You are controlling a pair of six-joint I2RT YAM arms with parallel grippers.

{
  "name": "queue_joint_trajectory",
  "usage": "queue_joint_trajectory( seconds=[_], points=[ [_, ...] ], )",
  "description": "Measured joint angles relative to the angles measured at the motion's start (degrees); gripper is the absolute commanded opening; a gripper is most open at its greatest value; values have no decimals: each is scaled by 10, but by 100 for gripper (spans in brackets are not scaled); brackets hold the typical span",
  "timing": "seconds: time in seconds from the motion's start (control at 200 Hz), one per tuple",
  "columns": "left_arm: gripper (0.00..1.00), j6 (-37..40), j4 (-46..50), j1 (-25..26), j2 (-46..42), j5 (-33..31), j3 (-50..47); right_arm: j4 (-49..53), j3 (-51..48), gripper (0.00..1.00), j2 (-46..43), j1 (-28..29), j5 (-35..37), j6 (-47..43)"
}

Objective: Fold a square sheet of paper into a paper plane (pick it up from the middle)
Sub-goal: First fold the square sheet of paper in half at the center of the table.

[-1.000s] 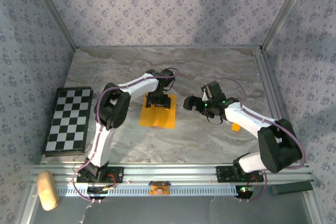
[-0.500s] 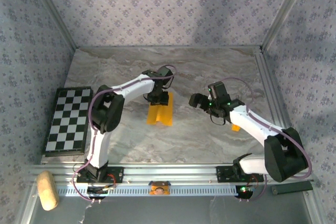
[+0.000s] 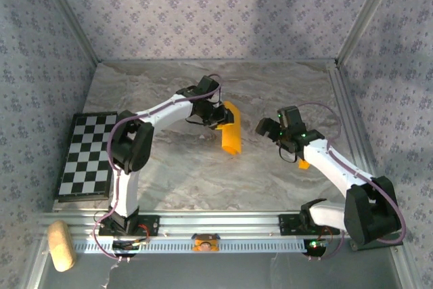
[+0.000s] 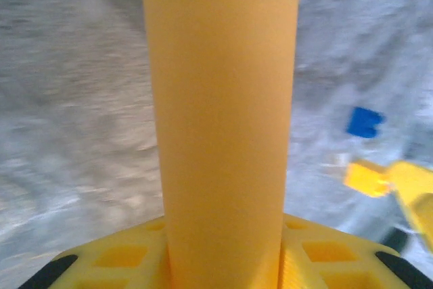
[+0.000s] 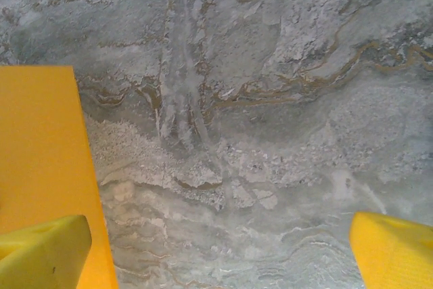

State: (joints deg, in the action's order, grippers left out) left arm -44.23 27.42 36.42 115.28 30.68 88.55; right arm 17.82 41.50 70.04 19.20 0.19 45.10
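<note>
The left gripper (image 3: 221,117) pinches the square sheet of paper (image 3: 232,133) at its middle, so it droops doubled into a narrow strip over the middle of the marble table (image 3: 183,174), long axis running far to near. The right gripper (image 3: 263,126), fingers (image 5: 42,252) spread wide on nothing, hangs near the strip's right side. The paper lies left of those fingers, so a leftward reach should meet it.

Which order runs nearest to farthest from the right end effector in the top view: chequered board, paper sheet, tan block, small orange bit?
1. Paper sheet, just left of the right end effector.
2. Small orange bit, beside the right arm.
3. Chequered board, far left.
4. Tan block, near-left corner.
</note>
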Motion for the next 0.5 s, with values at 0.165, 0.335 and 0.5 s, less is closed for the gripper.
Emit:
queue_joint_trajectory(
  seconds=[0.165,0.335,0.5],
  points=[
    [37,-52,-83,0,0,70,-23,-22,-15,100,-3,-14,-27,9],
    [37,-69,-110,0,0,83,-49,-48,-35,100,-4,-20,-55,24],
    [37,-75,-110,1,12,73,-77,-72,-35,100,-4,-20,-88,25]
  ],
)
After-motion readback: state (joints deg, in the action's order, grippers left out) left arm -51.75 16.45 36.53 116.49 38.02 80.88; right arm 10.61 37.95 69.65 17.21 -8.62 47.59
